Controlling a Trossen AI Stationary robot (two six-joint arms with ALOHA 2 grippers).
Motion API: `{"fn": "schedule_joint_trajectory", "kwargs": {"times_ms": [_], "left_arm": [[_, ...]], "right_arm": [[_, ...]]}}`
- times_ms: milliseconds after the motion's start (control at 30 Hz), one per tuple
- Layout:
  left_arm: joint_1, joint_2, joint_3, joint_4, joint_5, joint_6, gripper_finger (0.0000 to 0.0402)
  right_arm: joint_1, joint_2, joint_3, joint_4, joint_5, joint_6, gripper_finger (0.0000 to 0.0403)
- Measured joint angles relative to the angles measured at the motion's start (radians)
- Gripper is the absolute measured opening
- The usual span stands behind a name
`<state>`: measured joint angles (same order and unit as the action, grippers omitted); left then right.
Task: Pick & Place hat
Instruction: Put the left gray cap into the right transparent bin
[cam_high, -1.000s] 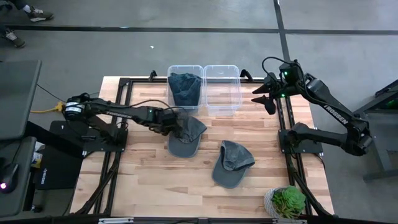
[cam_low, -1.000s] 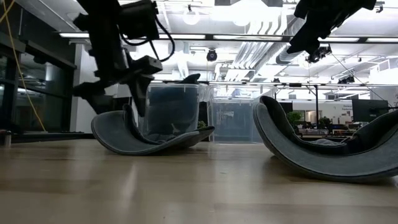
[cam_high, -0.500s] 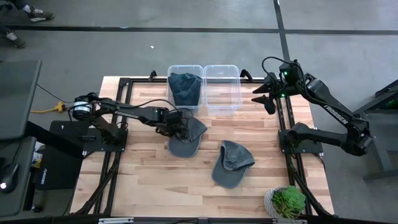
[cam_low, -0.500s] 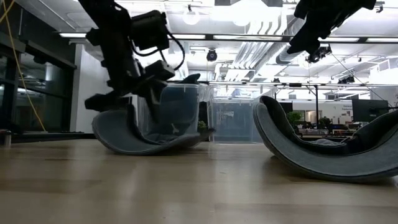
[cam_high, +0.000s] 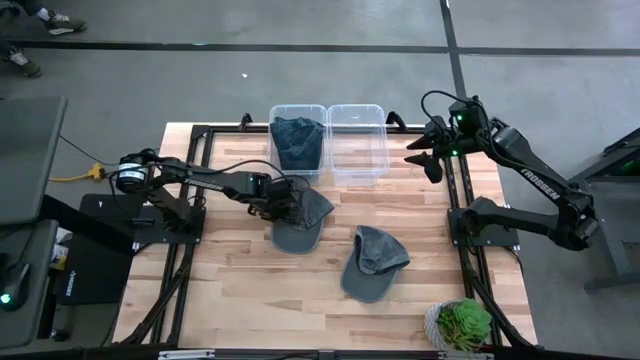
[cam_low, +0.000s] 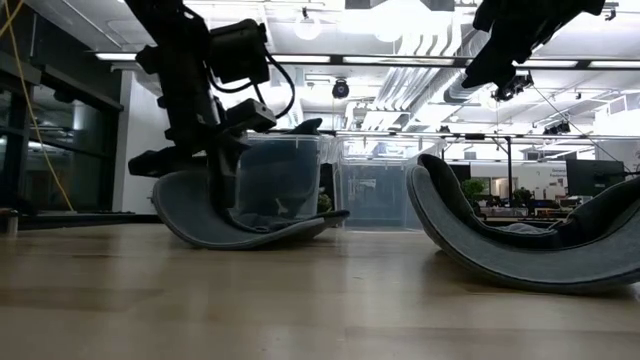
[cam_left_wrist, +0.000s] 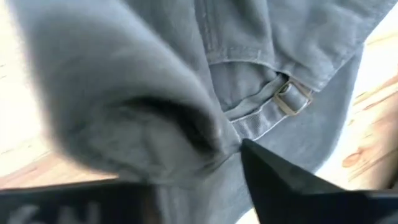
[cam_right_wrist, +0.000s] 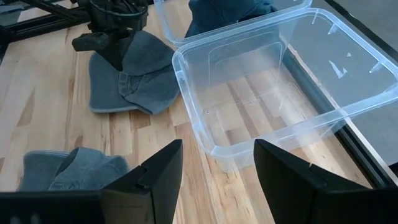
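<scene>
Near the worktop's middle, the left end effector (cam_high: 283, 194) sits low on the crown edge of a grey denim cap (cam_high: 300, 218), its dark fingers (cam_left_wrist: 292, 186) pressed into the folded cloth; the fabric fills the wrist view and hides the tips, so whether they are clamped on the cap or only closing cannot be told. Stitched seams and a small metal strap buckle (cam_left_wrist: 292, 98) show on the cap, whose curved brim (cam_low: 195, 215) arcs up off the wood in the low view. Just behind it stand two clear plastic bins: the left bin (cam_high: 297, 141) holds bunched dark denim, the right bin (cam_high: 358, 140) shows bare. A second grey cap (cam_high: 373, 262) lies upturned nearer the front, apart from the first. The right end effector (cam_high: 428, 158) hangs above the worktop's right rail beside the bare bin, fingers (cam_right_wrist: 155, 171) apart and holding nothing. A potted green plant (cam_high: 460, 324) sits at the front right corner of the pale wooden worktop (cam_high: 230, 270).
</scene>
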<state>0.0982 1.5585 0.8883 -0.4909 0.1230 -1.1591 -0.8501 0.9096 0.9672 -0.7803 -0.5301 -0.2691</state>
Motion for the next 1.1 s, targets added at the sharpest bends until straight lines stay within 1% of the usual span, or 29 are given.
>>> {"fn": "schedule_joint_trajectory", "kwargs": {"times_ms": [67, 133, 167, 200, 333, 500, 733, 933, 1100], "left_arm": [[0.000, 0.000, 0.000, -0.014, 0.002, 0.001, 0.0097], [0.000, 0.000, 0.000, -0.026, 0.003, 0.001, 0.0044], [0.000, 0.000, 0.001, -0.030, 0.007, 0.001, 0.0023], [0.000, -0.001, 0.002, -0.032, 0.012, 0.002, 0.0013], [0.000, -0.001, 0.002, -0.032, 0.043, 0.014, 0.0003], [-0.010, -0.001, 0.008, -0.035, 0.051, 0.006, 0.0001], [-0.026, -0.030, 0.075, -0.053, 0.056, 0.011, 0.0000], [-0.054, -0.074, 0.189, -0.226, 0.045, 0.019, 0.0000], [-0.069, -0.090, 0.301, -0.336, 0.002, 0.038, 0.0000]], "right_arm": [[0.000, 0.000, 0.000, 0.000, 0.000, 0.000, 0.0192], [0.000, 0.000, 0.000, 0.000, 0.000, 0.000, 0.0192], [0.000, 0.000, 0.000, 0.000, 0.000, 0.000, 0.0192], [0.000, 0.000, 0.000, 0.000, 0.000, 0.000, 0.0192], [0.000, 0.000, 0.000, 0.000, 0.000, 0.000, 0.0192], [0.000, 0.000, 0.000, 0.000, 0.000, 0.000, 0.0192], [0.000, 0.000, 0.000, 0.000, 0.000, 0.000, 0.0192], [0.000, -0.001, 0.000, 0.000, 0.000, -0.002, 0.0192], [0.000, -0.001, 0.000, 0.007, 0.000, -0.008, 0.0192]]}}
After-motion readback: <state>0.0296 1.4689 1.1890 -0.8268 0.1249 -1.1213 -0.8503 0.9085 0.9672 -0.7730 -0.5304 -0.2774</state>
